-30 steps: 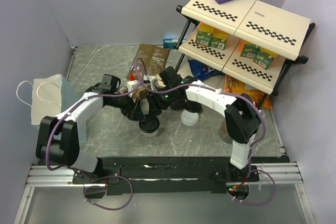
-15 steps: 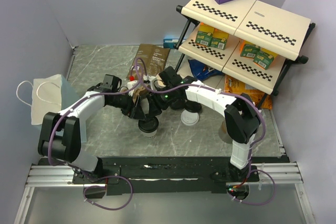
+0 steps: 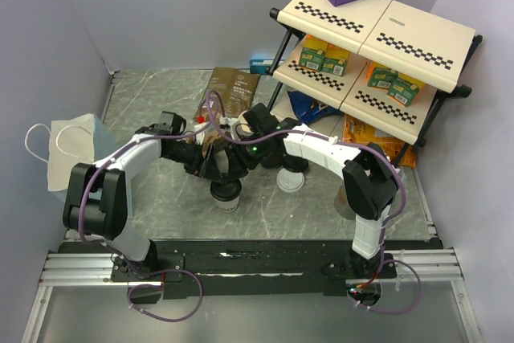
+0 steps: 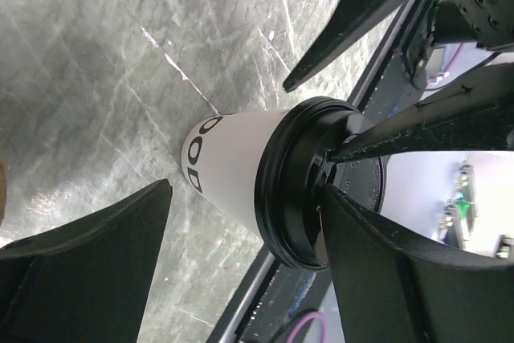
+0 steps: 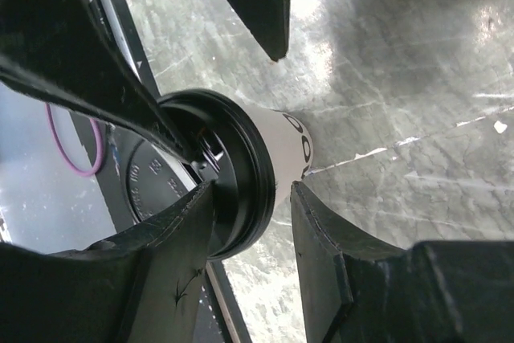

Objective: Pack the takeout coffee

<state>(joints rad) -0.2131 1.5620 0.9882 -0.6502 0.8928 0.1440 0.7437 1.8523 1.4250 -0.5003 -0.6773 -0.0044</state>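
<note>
A white takeout cup [image 3: 227, 198] with a black lid [image 3: 226, 191] stands on the grey table, in front of both grippers. In the left wrist view the cup [image 4: 233, 170] and its lid [image 4: 301, 186] lie between my left gripper's [image 4: 245, 186] wide-open fingers; one fingertip [image 4: 337, 206] is at the lid top. My left gripper [image 3: 210, 168] and right gripper [image 3: 234, 165] meet just behind the cup. My right gripper [image 5: 251, 186] straddles the lid's [image 5: 241, 174] rim with a narrow gap; a sliver of table shows beside one finger [image 5: 321, 230]. Loose white and black lids lie to the right.
A brown pulp carrier [image 3: 210, 140] sits behind the grippers, a dark coffee pouch [image 3: 231, 86] farther back. A white paper bag [image 3: 72, 150] lies at the left. A two-tier checkered shelf [image 3: 377, 38] with boxes fills the right back. The table's black front rail [image 3: 241, 251] is near the cup.
My left arm has swung in a little closer to the cup. The cup and the right arm have hardly moved.
</note>
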